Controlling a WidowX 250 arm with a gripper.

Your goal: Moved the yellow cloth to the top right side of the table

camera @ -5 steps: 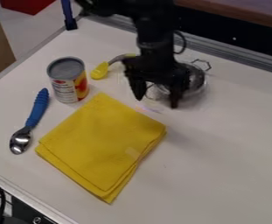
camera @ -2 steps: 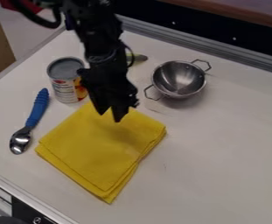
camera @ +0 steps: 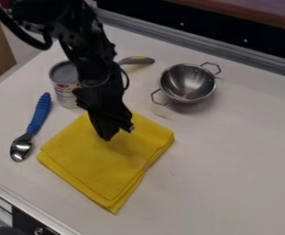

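The yellow cloth [camera: 101, 167] lies folded and flat on the white table [camera: 236, 156], left of the middle of the view, with one corner toward the bottom. Over the upper part of the cloth hangs the black gripper [camera: 109, 137], pointing down from the upper left, its lower end at or just above the fabric. Whether it touches the cloth I cannot tell. A small part of the cloth is hidden behind it.
A metal bowl with wire handles [camera: 187, 83] stands at the upper right of the cloth. A can [camera: 65, 87], partly behind the arm, is at the upper left. A blue-handled spoon [camera: 37, 114] lies left of the cloth. Behind the arm is a grey utensil end [camera: 136, 60].
From above the bowl, my gripper has swung left and down to the cloth, uncovering the bowl. The cloth has kept its place and shape.
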